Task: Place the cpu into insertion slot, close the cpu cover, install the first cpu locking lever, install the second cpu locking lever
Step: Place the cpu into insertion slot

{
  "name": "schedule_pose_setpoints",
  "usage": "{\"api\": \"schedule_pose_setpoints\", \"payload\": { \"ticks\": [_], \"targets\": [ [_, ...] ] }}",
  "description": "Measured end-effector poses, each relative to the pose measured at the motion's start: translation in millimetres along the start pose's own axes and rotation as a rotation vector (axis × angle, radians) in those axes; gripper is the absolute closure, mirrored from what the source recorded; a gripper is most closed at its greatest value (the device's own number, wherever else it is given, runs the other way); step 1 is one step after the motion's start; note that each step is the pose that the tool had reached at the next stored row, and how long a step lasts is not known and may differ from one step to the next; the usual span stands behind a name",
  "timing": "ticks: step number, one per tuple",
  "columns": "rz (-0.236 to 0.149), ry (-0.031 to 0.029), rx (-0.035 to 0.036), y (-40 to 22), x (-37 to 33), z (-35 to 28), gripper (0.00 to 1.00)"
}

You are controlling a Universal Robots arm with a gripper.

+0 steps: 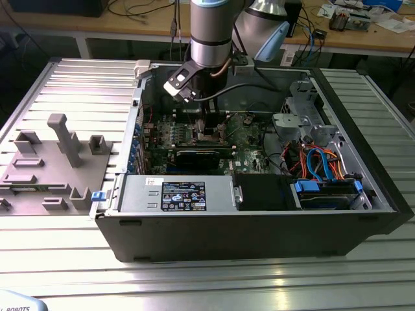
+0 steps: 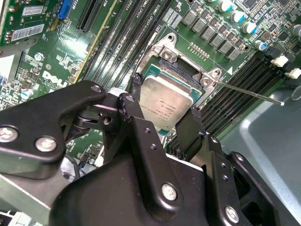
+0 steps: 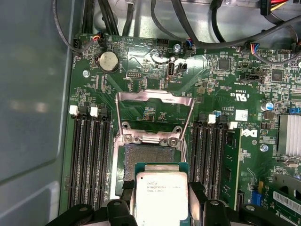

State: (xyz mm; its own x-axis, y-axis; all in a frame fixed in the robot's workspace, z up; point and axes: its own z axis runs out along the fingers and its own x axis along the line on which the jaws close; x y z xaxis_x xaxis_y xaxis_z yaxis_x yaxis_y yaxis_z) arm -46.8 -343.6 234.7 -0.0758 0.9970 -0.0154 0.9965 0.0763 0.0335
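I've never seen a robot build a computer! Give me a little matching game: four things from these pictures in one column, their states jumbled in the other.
Things
1. the cpu
2. the cpu cover
3. the insertion slot
4. the coin battery

States
A. flipped open, standing clear
B. round and silver
C. held by the gripper
D. uncovered, dark centre showing

Pairs: 1-C, 2-A, 3-D, 4-B
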Motion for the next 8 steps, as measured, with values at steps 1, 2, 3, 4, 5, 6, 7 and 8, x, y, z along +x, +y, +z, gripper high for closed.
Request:
{"api": "schedule_pose_setpoints", "payload": {
  "ticks": [1,2,3,4,5,6,7,8],
  "targets": [
    [0.0,0.0,0.0,0.0,0.0,0.6,0.45],
    [0.0,0.0,0.0,0.0,0.0,0.9,0.45],
    [0.0,0.0,0.0,0.0,0.0,1.1,0.45],
    [0.0,0.0,0.0,0.0,0.0,1.5,0.45],
    [0.0,0.0,0.0,-0.1,0.0,2.0,0.45],
    [0.0,0.0,0.0,-0.1,0.0,2.4,0.45],
    [0.0,0.0,0.0,-0.1,0.0,2.8,0.45],
    [0.0,0.0,0.0,-0.1,0.0,3.0,0.45]
  ]
}}
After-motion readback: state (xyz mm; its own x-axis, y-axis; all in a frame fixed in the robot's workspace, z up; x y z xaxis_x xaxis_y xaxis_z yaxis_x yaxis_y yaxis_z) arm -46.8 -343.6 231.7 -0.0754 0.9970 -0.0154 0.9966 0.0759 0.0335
